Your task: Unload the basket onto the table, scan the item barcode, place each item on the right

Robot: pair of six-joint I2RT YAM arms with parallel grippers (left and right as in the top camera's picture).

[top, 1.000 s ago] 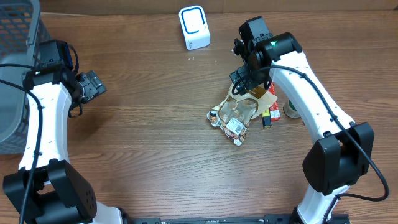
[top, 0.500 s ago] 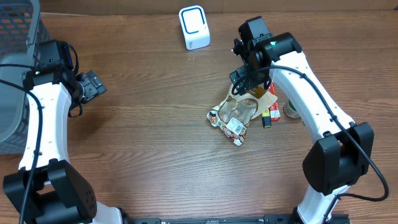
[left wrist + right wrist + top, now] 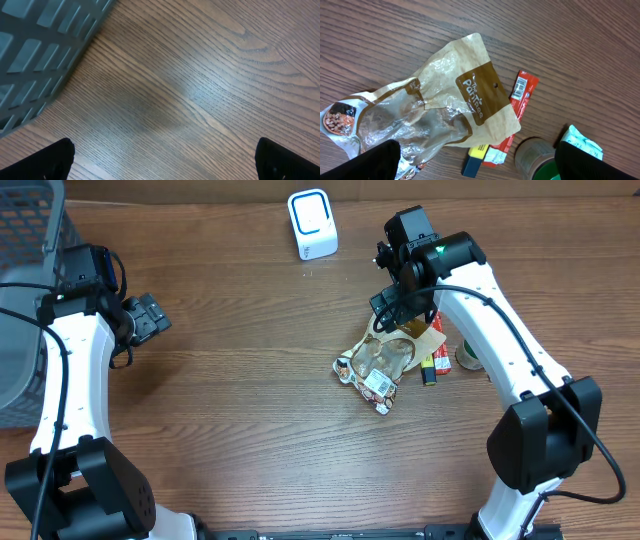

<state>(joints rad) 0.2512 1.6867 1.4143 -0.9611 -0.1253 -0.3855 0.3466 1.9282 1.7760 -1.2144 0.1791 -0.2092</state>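
- Around the brown pouch (image 3: 470, 100), the wooden table (image 3: 250, 440) lies bare to the left and toward its front edge.
- Far left of the pouch, a grey basket (image 3: 25, 300) sits at the table's left edge.
- Directly above the pouch, the right gripper (image 3: 487, 162) hangs with jaws spread wide, empty.
- Well left of the pouch, the left gripper (image 3: 167, 160) is likewise spread, empty, over bare wood.
- Behind-left of the pouch, the white scanner (image 3: 312, 223) stands apart.
- Partly under the pouch's right edge lies a red packet (image 3: 524, 92), barcode showing.
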